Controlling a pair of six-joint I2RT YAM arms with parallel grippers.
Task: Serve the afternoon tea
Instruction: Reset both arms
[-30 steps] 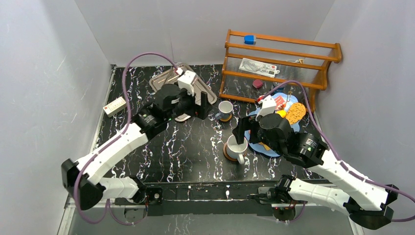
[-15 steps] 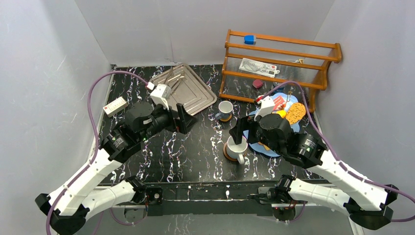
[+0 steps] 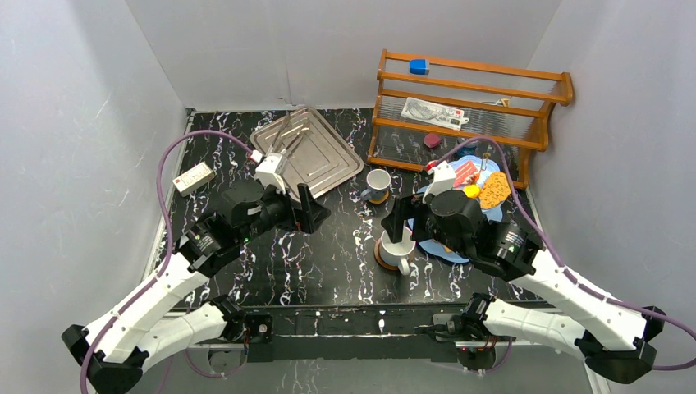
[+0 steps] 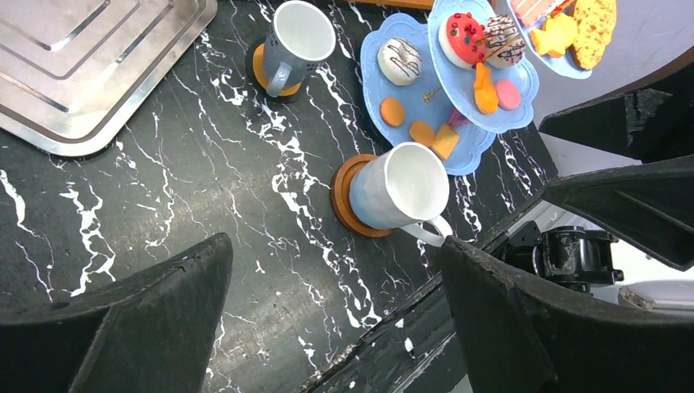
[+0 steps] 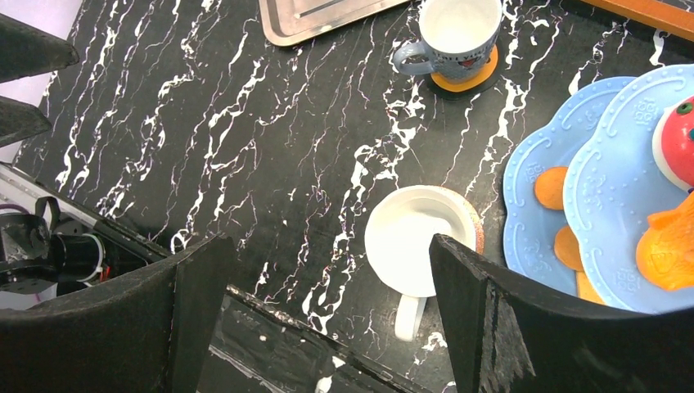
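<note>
Top external only: blue block atop wooden rack.

One white mug, one grey mug, two round brown saucers, one light-blue three-tier stand, three donuts, one large cookie, one silver tray, one wooden rack, one white power strip, two robot arms

Grey walls, black white-veined table, wooden rack back right
</note>
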